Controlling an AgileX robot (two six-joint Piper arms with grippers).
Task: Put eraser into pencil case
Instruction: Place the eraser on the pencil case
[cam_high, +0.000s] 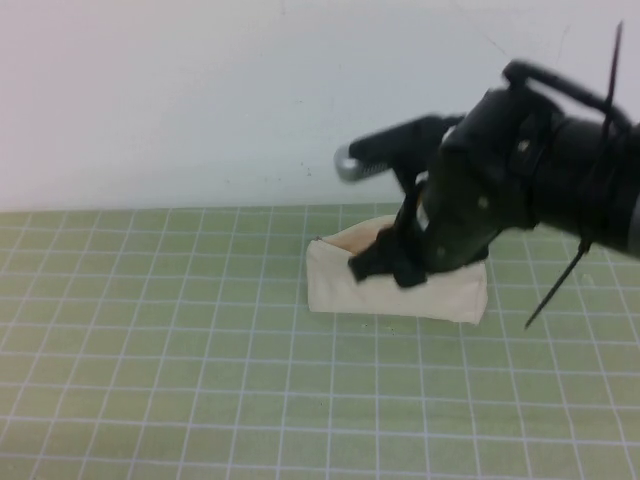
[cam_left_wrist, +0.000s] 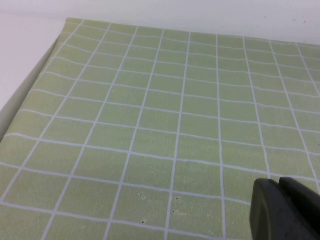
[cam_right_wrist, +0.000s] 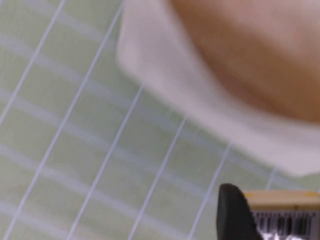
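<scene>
The pencil case (cam_high: 395, 285), a cream fabric pouch with its mouth open and beige lining showing, lies on the green grid mat. My right gripper (cam_high: 385, 262) hangs right over the pouch's open top. In the right wrist view it is shut on the eraser (cam_right_wrist: 285, 212), a tan block with a white barcode label, held beside one dark finger (cam_right_wrist: 235, 212). The pouch's rim and lining (cam_right_wrist: 240, 65) fill that view just beyond the eraser. My left gripper (cam_left_wrist: 285, 210) shows only in its wrist view, its fingers shut together and empty, over bare mat.
The green grid cutting mat (cam_high: 180, 350) covers the table up to a white wall behind. The mat's edge (cam_left_wrist: 35, 85) shows in the left wrist view with white surface beyond.
</scene>
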